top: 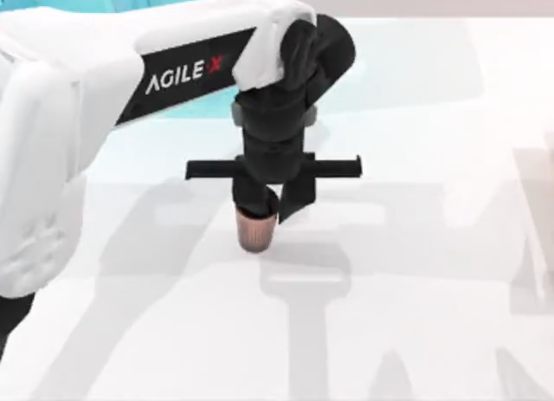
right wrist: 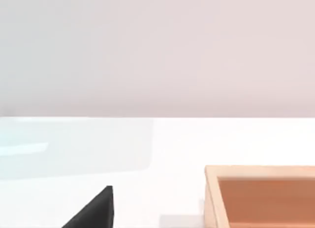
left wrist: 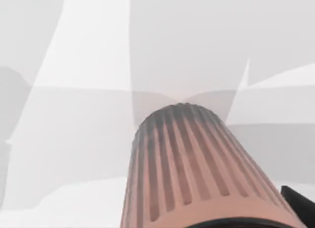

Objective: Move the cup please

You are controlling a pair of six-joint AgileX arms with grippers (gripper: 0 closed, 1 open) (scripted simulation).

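The white tabletop (top: 415, 332) spreads beneath the left arm (top: 78, 115), reaching from 9 o'clock. A wooden tray (right wrist: 261, 198) lies near the right wrist camera. The left gripper (top: 267, 206) apparently pinches the cup (top: 255, 232) near center, its fingers (top: 290, 197) flanking the rim.

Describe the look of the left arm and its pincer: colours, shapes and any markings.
The left arm has bulky, rounded white shells with a black band lettered "AGILEX" in white, the X in red. Its wrist section is black and rounded, above a thin black crossbar. The left pincer is black, with two flat, tapering fingers.
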